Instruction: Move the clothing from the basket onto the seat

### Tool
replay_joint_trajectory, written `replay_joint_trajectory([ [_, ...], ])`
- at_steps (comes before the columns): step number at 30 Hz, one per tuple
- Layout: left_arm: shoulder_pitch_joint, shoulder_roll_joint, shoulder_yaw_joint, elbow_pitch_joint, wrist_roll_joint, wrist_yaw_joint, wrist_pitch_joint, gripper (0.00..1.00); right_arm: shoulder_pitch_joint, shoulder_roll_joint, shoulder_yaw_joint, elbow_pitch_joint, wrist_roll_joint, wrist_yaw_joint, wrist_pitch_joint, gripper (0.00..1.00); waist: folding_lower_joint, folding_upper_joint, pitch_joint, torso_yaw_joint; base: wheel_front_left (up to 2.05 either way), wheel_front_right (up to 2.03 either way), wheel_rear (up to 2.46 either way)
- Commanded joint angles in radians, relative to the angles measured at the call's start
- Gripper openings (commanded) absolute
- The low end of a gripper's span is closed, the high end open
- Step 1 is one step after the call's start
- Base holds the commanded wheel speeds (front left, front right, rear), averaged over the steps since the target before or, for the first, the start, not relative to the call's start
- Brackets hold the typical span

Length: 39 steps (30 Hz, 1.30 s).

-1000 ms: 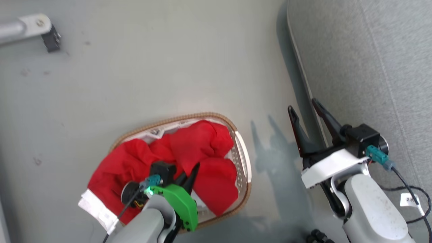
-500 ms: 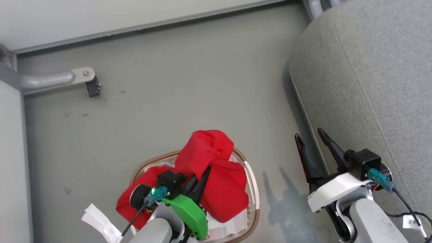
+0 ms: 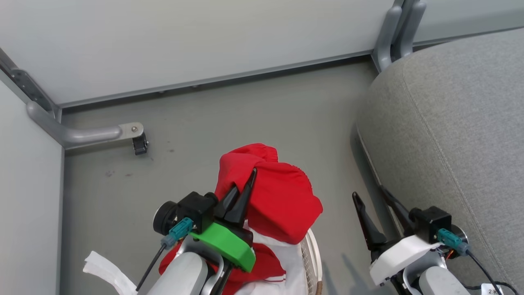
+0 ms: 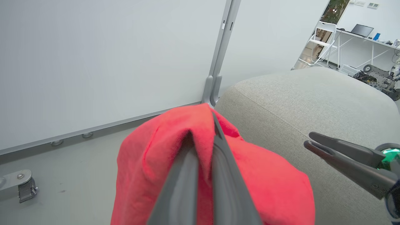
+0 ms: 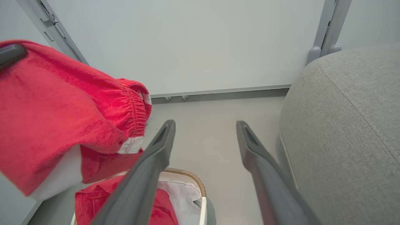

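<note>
My left gripper (image 3: 249, 180) is shut on a fold of the bright red clothing (image 3: 278, 196), which hangs lifted above the basket (image 3: 313, 254). In the left wrist view the clothing (image 4: 150, 162) drapes around both sides of the gripper (image 4: 203, 131). A second red piece (image 5: 93, 200) lies in the basket (image 5: 187, 173) on its white liner (image 5: 184, 200). The grey seat (image 3: 450, 123) stands to the right. My right gripper (image 3: 368, 192) hangs open and empty beside the seat's edge, right of the basket.
Pale partition walls (image 3: 204, 41) close off the back and left, joined by a grey post (image 3: 393, 28). A metal foot with a black caster (image 3: 139, 143) stands on the grey floor at the left. A white band of fabric (image 3: 102, 266) trails left of the basket.
My left gripper has risen with the red clothing, lifting it out of the basket. The head view has tilted up, bringing in the walls. The right gripper stays open.
</note>
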Motion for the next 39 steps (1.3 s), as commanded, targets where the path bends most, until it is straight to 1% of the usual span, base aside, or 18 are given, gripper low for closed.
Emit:
replay_joint_trajectory([
  [1, 0.019, 0.0, 0.011, -0.02, 0.01, -0.003, -0.001, 0.0, 0.019, 0.003, 0.006, 0.004, 0.004, 0.0, -0.005, 1.0, 0.0001, -0.0001, -0.036, 0.003, 0.0, 0.0, 0.0],
  [6, 0.029, -0.008, 0.034, -0.078, 0.036, -0.003, -0.001, 0.0, 0.038, 0.005, 0.045, 0.009, 0.0, 0.0, -0.005, 1.0, 0.0001, -0.0001, -0.067, 0.004, 0.0, 0.0, 0.0],
  [10, 0.037, -0.013, 0.043, -0.11, 0.047, -0.003, -0.001, 0.0, 0.039, 0.002, 0.115, -0.022, -0.016, 0.0, -0.005, 1.0, 0.0001, -0.0001, -0.084, 0.004, 0.0, 0.0, 0.0],
  [12, 0.039, -0.015, 0.04, -0.117, 0.051, -0.003, -0.001, 0.0, 0.026, 0.005, 0.152, -0.057, -0.016, 0.0, -0.005, 1.0, 0.0001, -0.0001, -0.09, 0.003, 0.0, 0.0, 0.0],
  [16, 0.04, -0.016, 0.043, -0.113, 0.055, -0.003, -0.001, 0.0, -0.003, 0.014, 0.234, -0.176, 0.009, 0.0, -0.005, 1.0, 0.0001, -0.0001, -0.093, -0.001, 0.0, 0.0, 0.0],
  [20, 0.038, -0.019, 0.038, -0.11, 0.06, -0.003, -0.001, 0.0, -0.049, -0.004, 0.334, -0.223, 0.006, 0.0, -0.005, 1.0, 0.0001, -0.0001, -0.091, 0.002, 0.0, 0.0, 0.0],
  [23, 0.034, -0.022, 0.024, -0.107, 0.059, -0.003, -0.001, 0.0, -0.085, -0.006, 0.389, -0.204, -0.005, 0.0, -0.005, 1.0, 0.0001, -0.0001, -0.091, 0.01, 0.0, 0.0, 0.0],
  [31, 0.032, -0.028, -0.048, -0.109, 0.031, -0.003, -0.001, 0.0, -0.148, 0.023, 0.434, -0.038, -0.038, 0.0, -0.005, 1.0, 0.0001, -0.0001, -0.106, 0.058, 0.0, 0.0, 0.0],
  [32, 0.032, -0.029, -0.055, -0.11, 0.03, -0.003, -0.001, 0.0, -0.152, 0.027, 0.44, -0.015, -0.032, 0.0, -0.005, 0.47, 0.0001, -0.0001, -0.107, 0.063, 0.0, 0.0, 0.0],
  [33, 0.033, -0.03, -0.06, -0.11, 0.029, -0.003, -0.001, 0.0, -0.156, 0.032, 0.442, -0.005, -0.028, 0.0, -0.005, 0.3, 0.0001, -0.0001, -0.108, 0.067, 0.0, 0.0, 0.0],
  [34, 0.033, -0.031, -0.068, -0.11, 0.025, -0.003, -0.001, 0.0, -0.16, 0.036, 0.444, 0.009, -0.022, 0.0, -0.005, 0.0, 0.0001, -0.0001, -0.109, 0.072, 0.0, 0.0, 0.0],
  [39, 0.04, -0.032, -0.083, -0.108, 0.018, -0.003, -0.001, 0.0, -0.164, 0.044, 0.427, 0.029, -0.007, 0.0, -0.005, 0.0, 0.0001, -0.0001, -0.11, 0.076, 0.0, 0.0, 0.0],
])
